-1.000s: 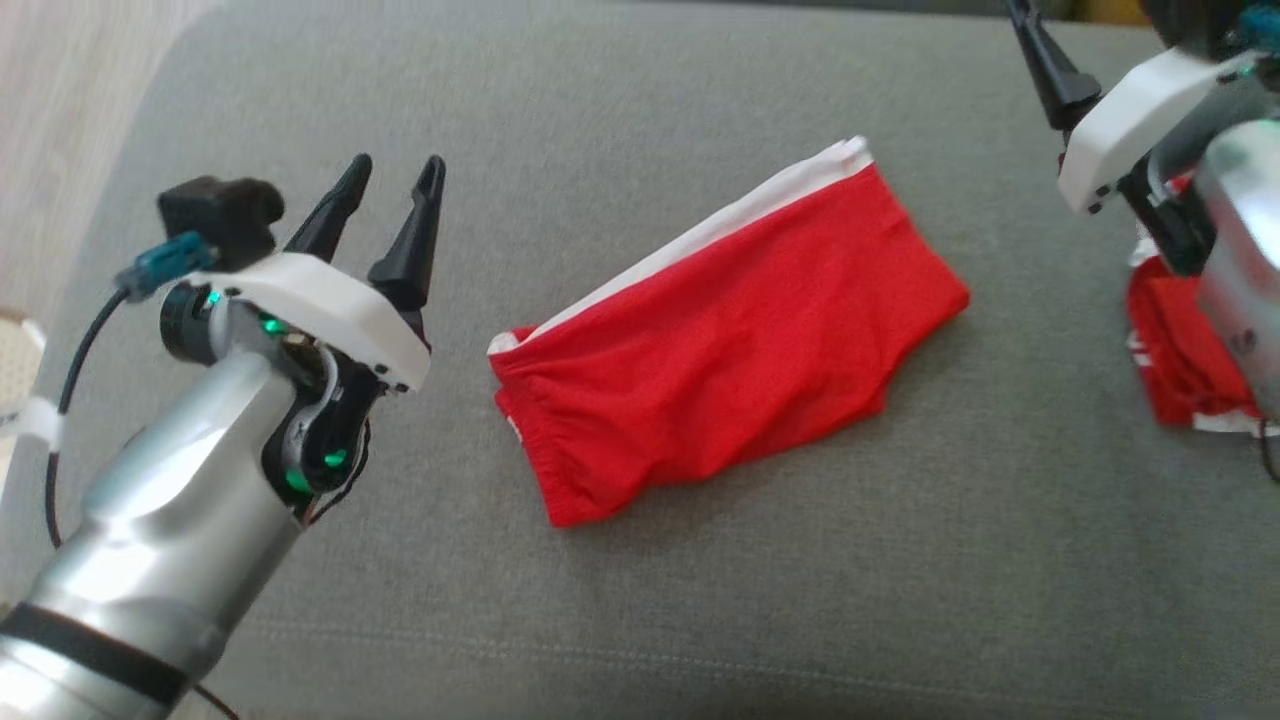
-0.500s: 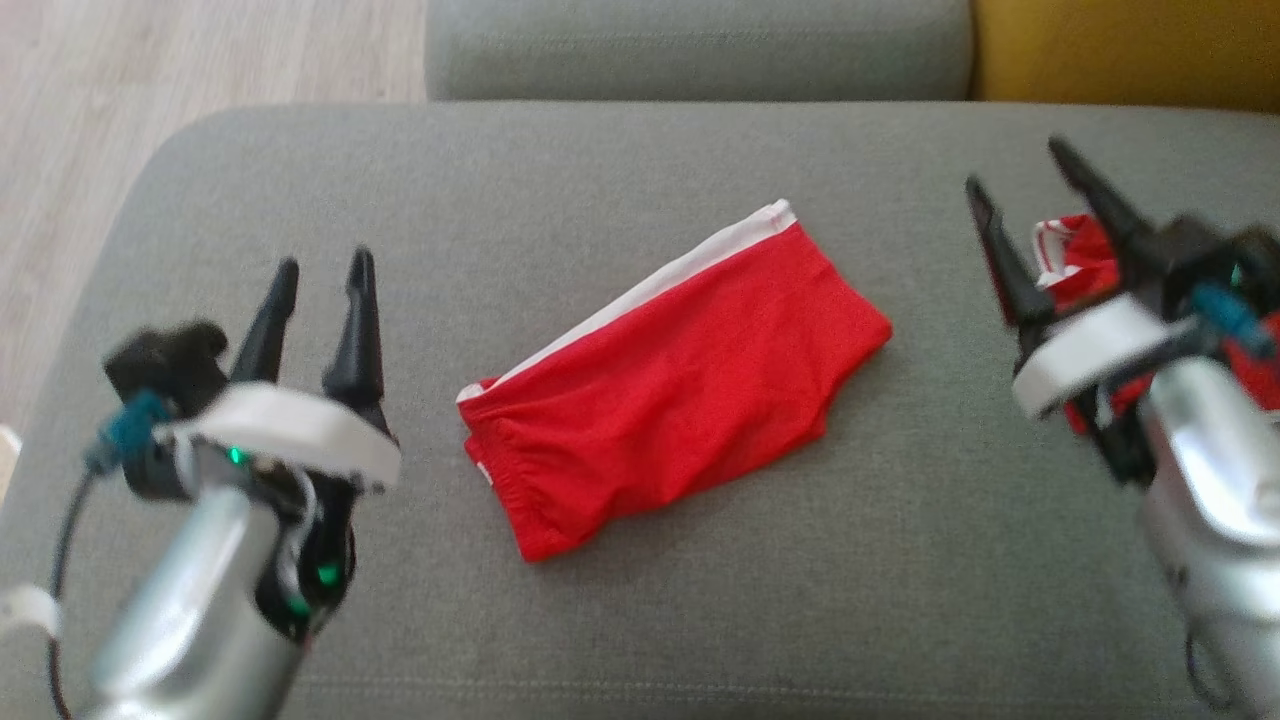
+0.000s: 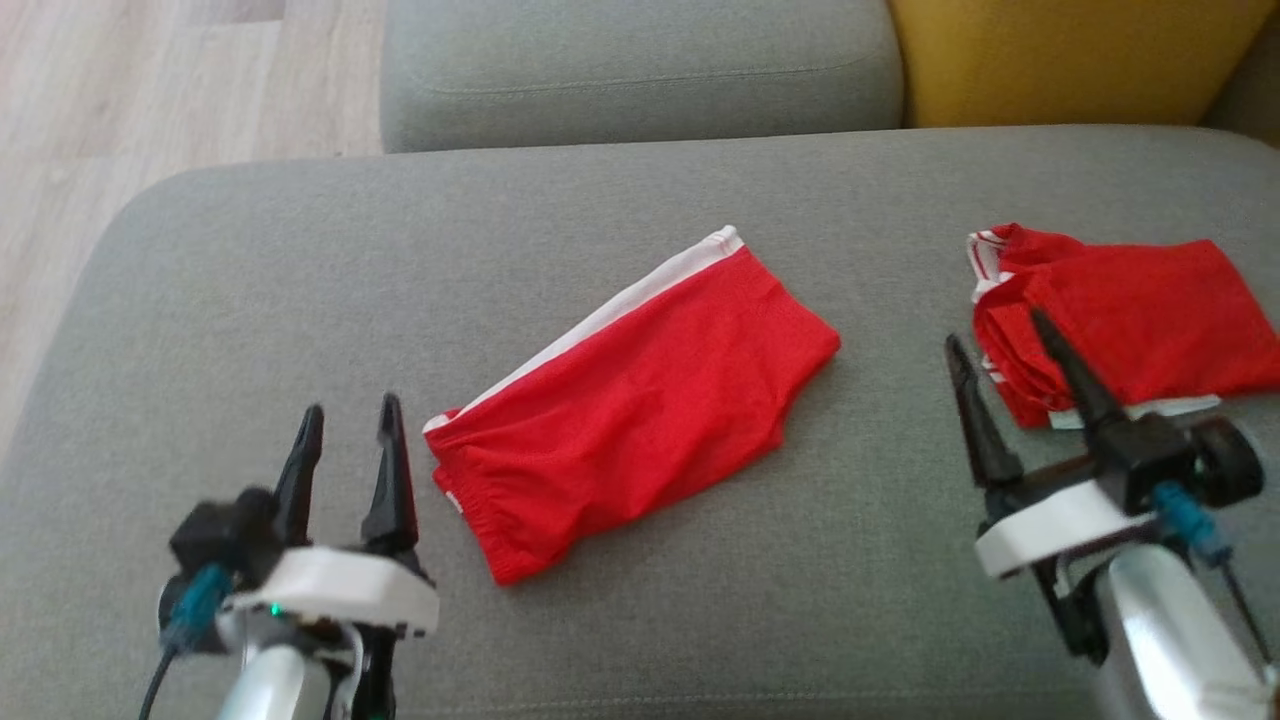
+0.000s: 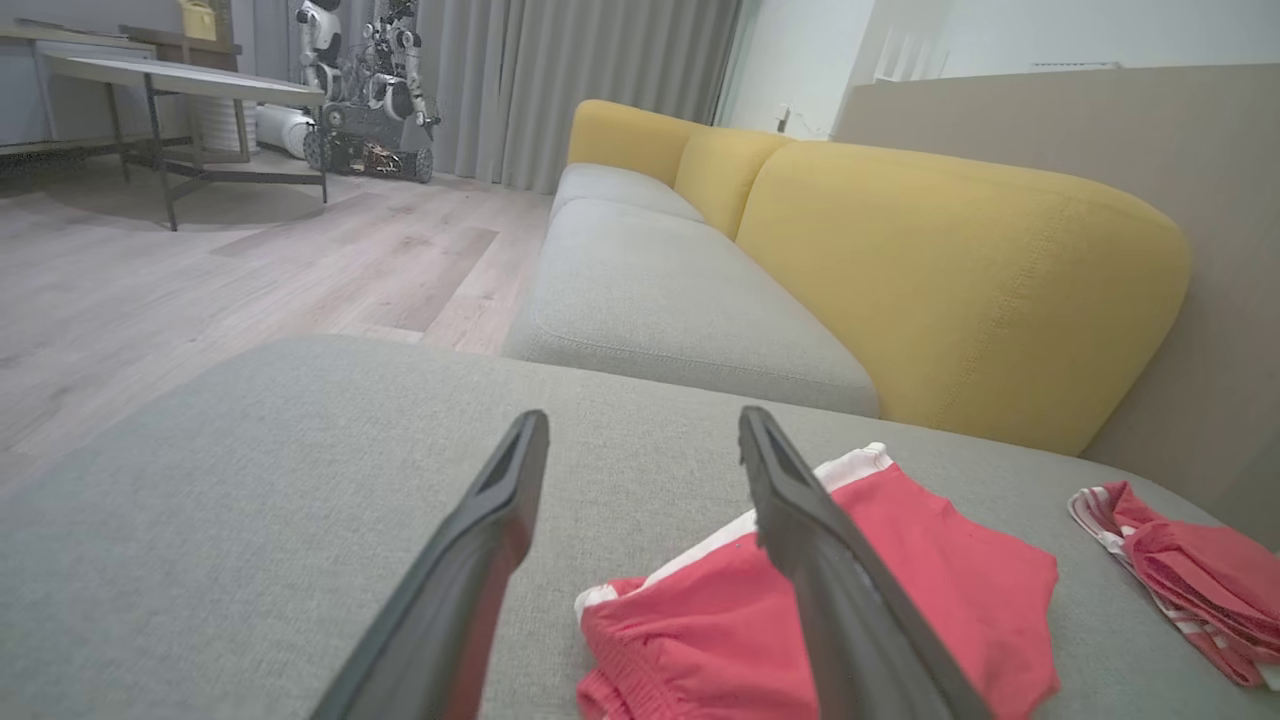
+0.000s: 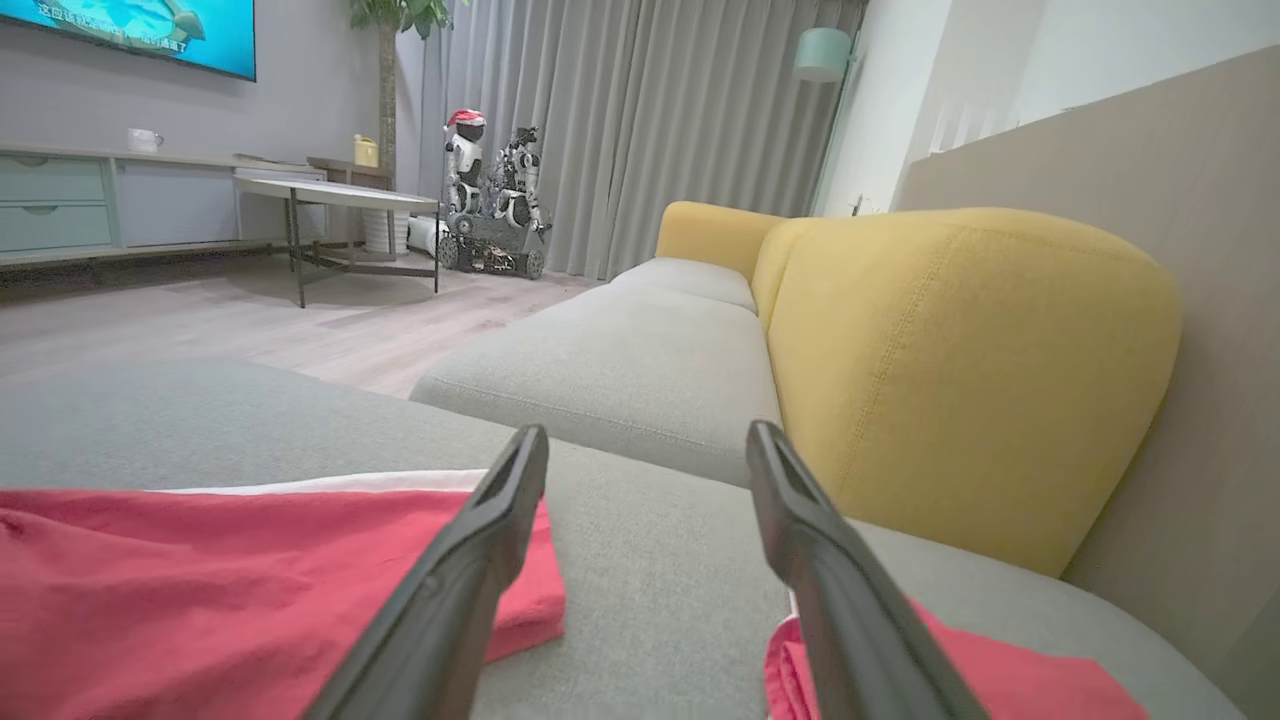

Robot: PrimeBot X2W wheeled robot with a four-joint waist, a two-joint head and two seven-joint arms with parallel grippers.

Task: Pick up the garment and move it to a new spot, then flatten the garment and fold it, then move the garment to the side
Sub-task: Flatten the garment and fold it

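On the grey sofa seat cushion [image 3: 640,190], a folded red garment [image 3: 630,400] with a white side stripe lies between the robot's two arms. Its long axis runs diagonally from its gathered waistband, just right of the left fingers [image 3: 388,480], up and away towards the right arm. A second red garment [image 3: 1120,310] lies bunched just ahead of the right fingers [image 3: 977,420]. The left arm appears the nearer for shifting the folded piece aside. Both pairs of fingers are spread wide, gripping nothing and clear of the cloth.
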